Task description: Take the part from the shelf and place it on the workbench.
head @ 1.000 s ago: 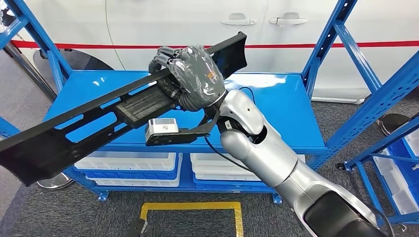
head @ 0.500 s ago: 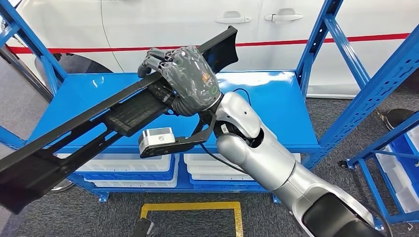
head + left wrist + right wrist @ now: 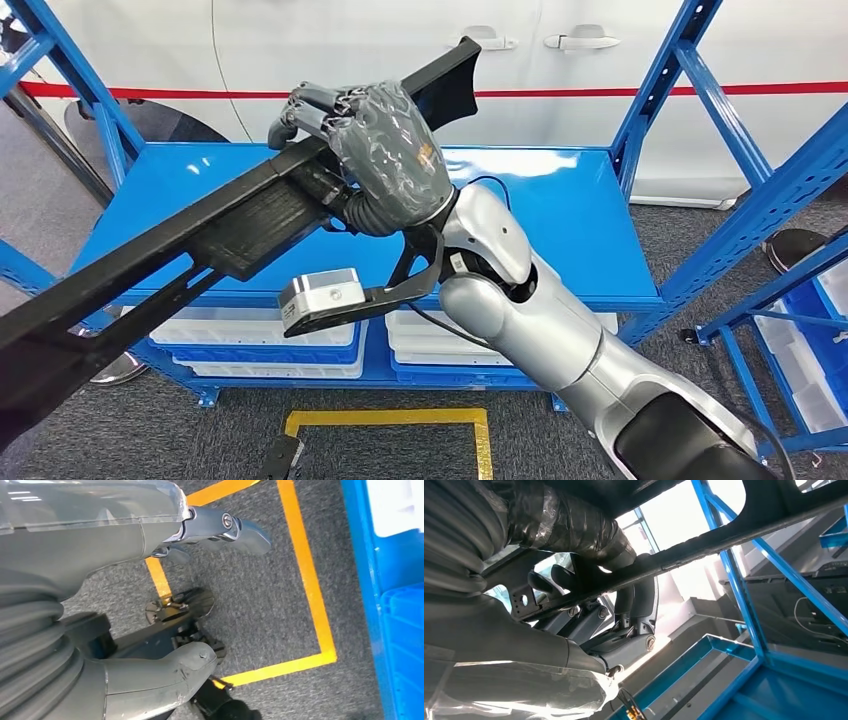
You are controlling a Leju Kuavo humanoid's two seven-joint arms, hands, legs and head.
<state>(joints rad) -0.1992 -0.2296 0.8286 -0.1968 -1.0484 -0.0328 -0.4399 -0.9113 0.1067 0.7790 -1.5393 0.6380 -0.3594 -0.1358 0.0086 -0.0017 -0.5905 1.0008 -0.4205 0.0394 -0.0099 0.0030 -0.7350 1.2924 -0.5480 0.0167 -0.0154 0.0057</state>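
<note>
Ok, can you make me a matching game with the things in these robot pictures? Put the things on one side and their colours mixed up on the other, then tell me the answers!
Things:
1. long part held by the right hand
2. shelf
3. taped square on the floor
4. bins under the shelf top

Colours:
A. yellow
B. white
C. black
D. blue

Pairs: 1-C, 2-D, 3-A, 4-B
</note>
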